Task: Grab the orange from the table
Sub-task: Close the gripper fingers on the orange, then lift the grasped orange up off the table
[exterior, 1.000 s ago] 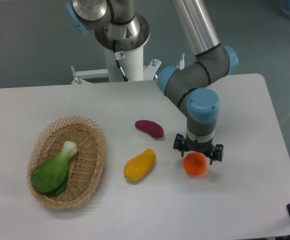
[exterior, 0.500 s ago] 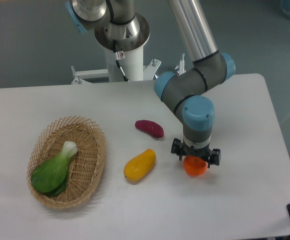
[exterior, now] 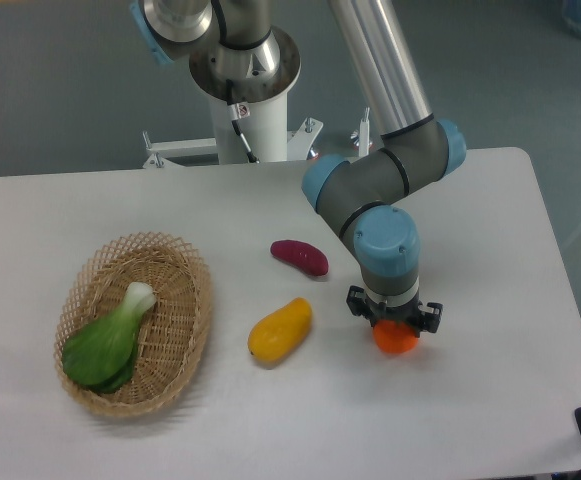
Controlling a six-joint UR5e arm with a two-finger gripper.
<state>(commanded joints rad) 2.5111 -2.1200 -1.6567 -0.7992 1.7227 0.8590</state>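
**Operator:** What changed?

**Me:** Since a second ago my claw [exterior: 394, 322] has dropped lower over the orange [exterior: 397, 339], so only the fruit's front edge peeks out beneath my wrist now. Nothing else has shifted.

**Operator:** Walk me across, left to right.

**Me:** Far to my claw's left sits the wicker basket [exterior: 135, 323] with a bok choy [exterior: 107, 341] lying inside. Nearer, still left of the claw, lies the yellow mango [exterior: 280, 329], and just behind that the purple sweet potato [exterior: 300, 256]. Then my claw itself, with the orange directly under it, resting on the table [exterior: 490, 400].

**Operator:** Are you gripping yet?

**Me:** My fingers appear to straddle the orange, but my wrist hides the tips. I cannot tell whether they are spread or already pressing.

**Operator:** What could go wrong?

**Me:** It's round and smooth. If I'm off-centre when closing, one finger would meet it first and roll it forward, out from under me. If I'm too high, I'd pinch above its widest part and it could squirt free on the lift.
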